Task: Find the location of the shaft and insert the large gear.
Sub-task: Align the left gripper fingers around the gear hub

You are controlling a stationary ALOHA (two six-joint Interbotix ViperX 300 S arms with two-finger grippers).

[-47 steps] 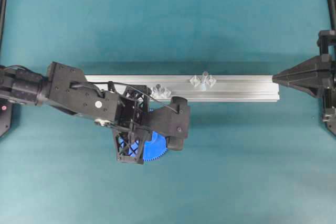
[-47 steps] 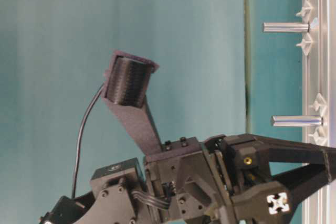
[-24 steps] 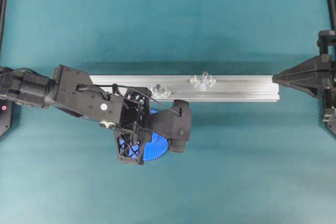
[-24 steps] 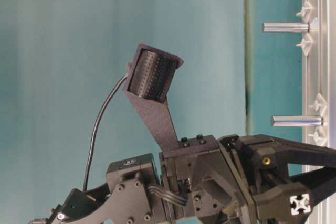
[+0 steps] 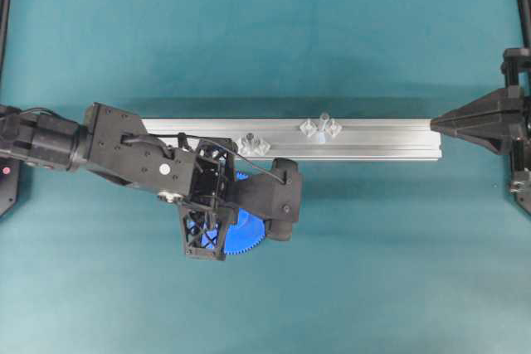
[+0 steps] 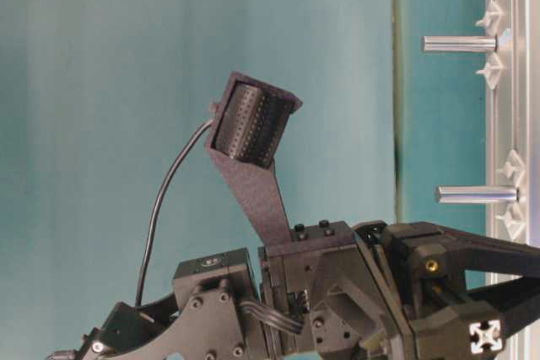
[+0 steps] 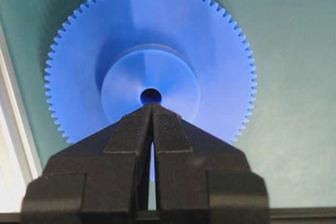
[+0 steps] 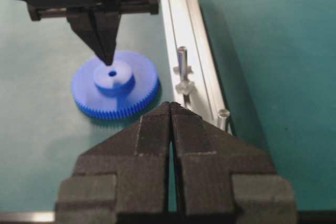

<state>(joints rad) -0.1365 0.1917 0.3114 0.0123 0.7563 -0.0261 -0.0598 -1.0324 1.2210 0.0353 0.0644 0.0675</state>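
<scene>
Our left claw hovers with its jaws pressed together, tips just above the hub of the bright blue toothed plastic gear, which lies flat on the teal table beside the grooved aluminium rail. We should spread the jaws before descending, then pinch the hub squarely. The upright silvery shaft waits on the rail. Our right claw is likewise together, holding nothing.
</scene>
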